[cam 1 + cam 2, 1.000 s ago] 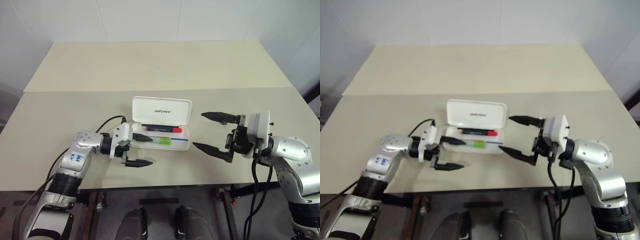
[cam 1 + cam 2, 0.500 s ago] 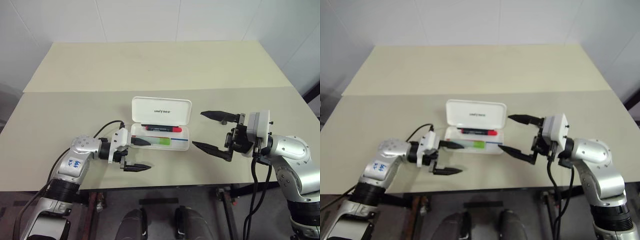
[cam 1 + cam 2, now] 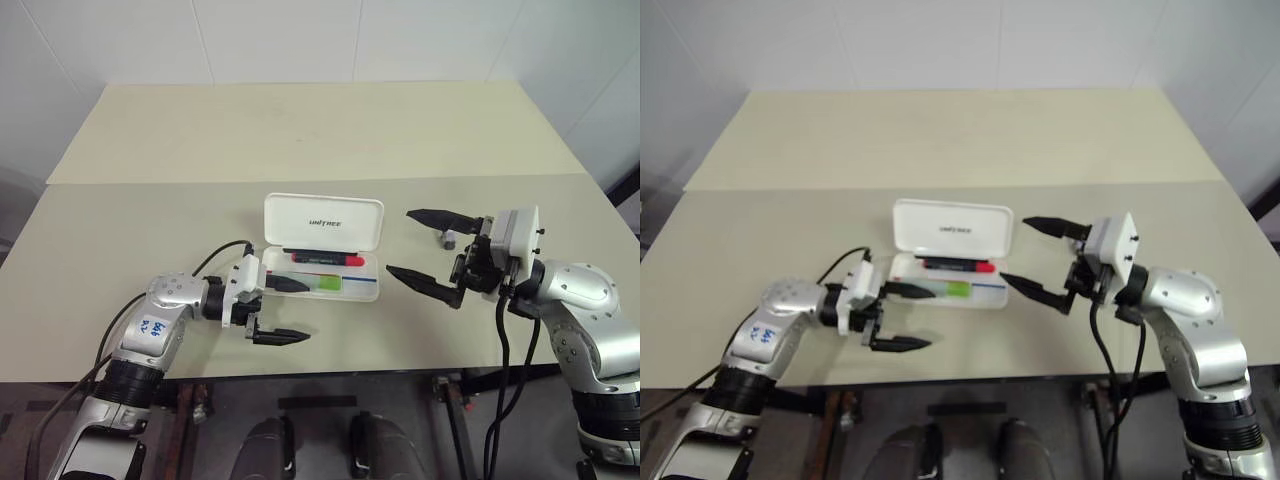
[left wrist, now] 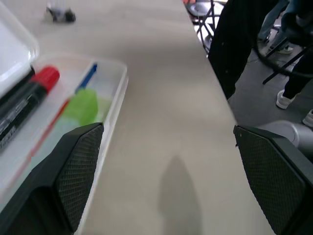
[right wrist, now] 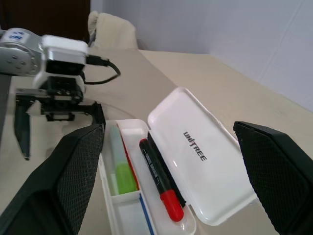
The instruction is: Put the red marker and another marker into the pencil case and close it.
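**Both markers in the open case, both grippers empty**

The left gripper (image 3: 279,311) sits at the left end of the pencil case (image 3: 322,250), fingers spread wide and holding nothing; one finger reaches over the case's left end, the other lies over the table (image 3: 130,220) in front of it. The case stands open, its lid tilted up at the back. In the tray lie the red marker (image 3: 325,258), along the back beside the hinge, and the green highlighter (image 3: 322,284) nearer the front. The right gripper (image 3: 428,250) hovers just right of the case, fingers also spread wide, empty. A small dark object (image 3: 447,239) lies on the table by its upper finger.
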You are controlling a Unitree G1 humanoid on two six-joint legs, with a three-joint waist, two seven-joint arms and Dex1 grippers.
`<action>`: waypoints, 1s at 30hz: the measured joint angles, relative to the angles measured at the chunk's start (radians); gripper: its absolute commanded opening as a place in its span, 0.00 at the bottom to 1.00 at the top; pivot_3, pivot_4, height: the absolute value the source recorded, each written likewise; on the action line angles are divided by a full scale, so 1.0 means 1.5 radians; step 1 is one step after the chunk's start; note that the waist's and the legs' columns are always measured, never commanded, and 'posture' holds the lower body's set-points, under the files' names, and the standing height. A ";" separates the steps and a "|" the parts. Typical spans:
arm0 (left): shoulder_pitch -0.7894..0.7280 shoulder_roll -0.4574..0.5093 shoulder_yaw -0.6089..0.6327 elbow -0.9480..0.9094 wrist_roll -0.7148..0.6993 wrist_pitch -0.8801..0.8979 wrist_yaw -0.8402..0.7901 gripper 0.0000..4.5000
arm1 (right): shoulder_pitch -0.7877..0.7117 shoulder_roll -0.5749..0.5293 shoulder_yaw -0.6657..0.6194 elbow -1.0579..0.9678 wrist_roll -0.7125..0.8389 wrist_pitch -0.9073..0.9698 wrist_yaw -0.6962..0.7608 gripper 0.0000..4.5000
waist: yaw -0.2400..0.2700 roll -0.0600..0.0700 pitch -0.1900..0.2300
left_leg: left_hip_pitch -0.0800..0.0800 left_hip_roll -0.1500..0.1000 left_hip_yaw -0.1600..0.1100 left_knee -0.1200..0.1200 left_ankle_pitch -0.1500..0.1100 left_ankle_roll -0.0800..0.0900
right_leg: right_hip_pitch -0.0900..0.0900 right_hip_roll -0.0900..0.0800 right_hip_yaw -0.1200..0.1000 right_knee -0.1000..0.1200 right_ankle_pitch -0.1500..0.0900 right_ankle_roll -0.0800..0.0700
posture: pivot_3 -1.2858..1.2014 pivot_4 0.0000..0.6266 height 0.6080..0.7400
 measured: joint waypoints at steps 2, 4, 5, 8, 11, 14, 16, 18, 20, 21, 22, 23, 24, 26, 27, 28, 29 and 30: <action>-0.004 0.000 0.006 -0.012 -0.019 0.015 -0.001 0.99 | -0.015 0.006 0.000 0.007 -0.004 0.023 -0.031 1.00 | -0.001 0.000 0.000 | 0.000 0.000 0.000 0.000 0.000 0.000 | 0.000 0.000 0.000 0.000 0.000 0.000 | 0.52 0.24 1.00; -0.007 0.000 0.016 -0.029 -0.038 0.031 -0.002 0.99 | -0.022 0.008 0.000 0.021 -0.016 0.049 -0.069 1.00 | -0.001 0.000 0.000 | 0.000 0.000 0.000 0.000 0.000 0.000 | 0.000 0.000 0.000 0.000 0.000 0.000 | 0.52 0.24 1.00; -0.008 0.001 0.022 -0.036 -0.050 0.040 -0.002 0.99 | -0.022 0.008 0.000 0.030 -0.026 0.064 -0.089 1.00 | -0.001 0.000 0.000 | 0.000 0.000 0.000 0.000 0.000 0.000 | 0.000 0.000 0.000 0.000 0.000 0.000 | 0.52 0.24 1.00; -0.014 0.012 0.044 -0.061 -0.089 0.075 -0.007 0.99 | -0.020 0.010 0.000 0.051 -0.060 0.115 -0.156 1.00 | -0.001 0.000 0.000 | 0.000 0.000 0.000 0.000 0.000 0.000 | 0.000 0.000 0.000 0.000 0.000 0.000 | 0.52 0.24 1.00; -0.026 0.037 0.072 -0.079 -0.117 0.105 -0.011 0.99 | -0.015 0.030 -0.001 0.061 -0.098 0.160 -0.229 1.00 | -0.001 0.000 0.000 | 0.000 0.000 0.000 0.000 0.000 0.000 | 0.000 0.000 0.000 0.000 0.000 0.000 | 0.52 0.24 1.00; -0.041 0.059 0.087 -0.083 -0.136 0.123 -0.018 0.99 | -0.015 0.057 -0.002 0.081 -0.135 0.179 -0.302 1.00 | -0.002 0.000 0.000 | 0.000 0.000 0.000 0.000 0.000 0.000 | 0.000 0.000 0.000 0.000 0.000 0.000 | 0.52 0.24 1.00; -0.051 0.069 0.101 -0.083 -0.146 0.132 -0.022 0.99 | -0.014 0.077 -0.005 0.098 -0.160 0.180 -0.344 1.00 | -0.002 0.000 0.000 | 0.000 0.000 0.001 0.000 0.000 -0.001 | 0.000 0.001 -0.001 0.000 0.000 0.000 | 0.52 0.24 1.00; -0.061 0.081 0.112 -0.081 -0.156 0.139 -0.024 0.99 | -0.014 0.094 -0.010 0.117 -0.183 0.175 -0.384 1.00 | -0.002 0.000 0.000 | 0.000 0.000 0.001 0.000 0.000 -0.001 | 0.000 0.001 -0.001 0.000 0.000 0.000 | 0.52 0.24 1.00; -0.079 0.086 0.126 -0.080 -0.161 0.146 -0.024 0.99 | -0.013 0.111 -0.013 0.146 -0.206 0.159 -0.419 1.00 | -0.002 0.000 0.000 | 0.000 0.000 0.001 -0.001 0.001 -0.001 | -0.001 0.001 -0.001 0.000 0.000 0.000 | 0.52 0.24 1.00; -0.086 0.089 0.131 -0.079 -0.163 0.149 -0.024 0.99 | -0.013 0.119 -0.014 0.160 -0.214 0.150 -0.432 1.00 | -0.002 0.000 0.000 | 0.000 0.000 0.001 -0.001 0.001 -0.001 | -0.001 0.001 -0.001 0.000 0.000 0.000 | 0.52 0.24 1.00; -0.093 0.094 0.134 -0.078 -0.164 0.150 -0.024 0.99 | -0.013 0.127 -0.015 0.173 -0.224 0.141 -0.446 1.00 | -0.003 0.000 0.000 | 0.000 0.000 0.001 -0.001 0.001 -0.002 | -0.001 0.001 -0.001 0.000 0.000 0.000 | 0.52 0.24 1.00; -0.098 0.097 0.135 -0.077 -0.164 0.151 -0.024 0.99 | -0.013 0.134 -0.015 0.187 -0.232 0.133 -0.457 1.00 | -0.003 0.000 0.000 | 0.000 0.000 0.002 -0.001 0.001 -0.002 | -0.001 0.001 -0.001 0.000 0.000 0.000 | 0.52 0.24 1.00; -0.101 0.100 0.136 -0.073 -0.164 0.151 -0.025 0.99 | -0.014 0.142 -0.016 0.202 -0.237 0.124 -0.469 1.00 | -0.003 0.000 0.000 | 0.000 0.000 0.002 -0.001 0.002 -0.004 | -0.001 0.002 -0.001 0.000 0.000 0.000 | 0.52 0.24 1.00; -0.103 0.104 0.136 -0.053 -0.164 0.151 -0.026 0.99 | -0.021 0.161 -0.017 0.237 -0.248 0.104 -0.490 1.00 | -0.004 0.000 0.000 | 0.000 0.000 0.002 -0.001 0.003 -0.004 | -0.001 0.002 -0.002 0.000 0.000 0.000 | 0.52 0.24 1.00; -0.103 0.106 0.136 -0.050 -0.164 0.151 -0.028 0.99 | -0.022 0.167 -0.017 0.254 -0.251 0.097 -0.497 1.00 | -0.006 0.000 0.000 | 0.000 0.000 0.003 -0.001 0.003 -0.005 | -0.001 0.002 -0.002 0.000 0.000 0.000 | 0.52 0.24 1.00; -0.104 0.109 0.136 -0.044 -0.164 0.149 -0.033 0.99 | -0.025 0.175 -0.017 0.275 -0.258 0.087 -0.507 1.00 | -0.008 0.000 0.000 | 0.000 0.000 0.003 -0.001 0.003 -0.005 | -0.001 0.002 -0.002 0.000 0.000 0.000 | 0.52 0.24 1.00; -0.104 0.113 0.137 -0.033 -0.164 0.148 -0.038 0.99 | -0.029 0.184 -0.019 0.288 -0.259 0.073 -0.513 1.00 | -0.010 0.000 0.000 | 0.000 0.000 0.003 -0.002 0.003 -0.005 | -0.001 0.002 -0.002 0.000 0.000 0.000 | 0.52 0.24 1.00; -0.105 0.117 0.140 -0.025 -0.163 0.147 -0.040 0.99 | -0.036 0.190 -0.018 0.299 -0.262 0.064 -0.518 1.00 | -0.014 0.000 0.000 | 0.000 0.000 0.003 -0.002 0.003 -0.005 | -0.001 0.002 -0.002 0.001 0.000 0.000 | 0.52 0.24 1.00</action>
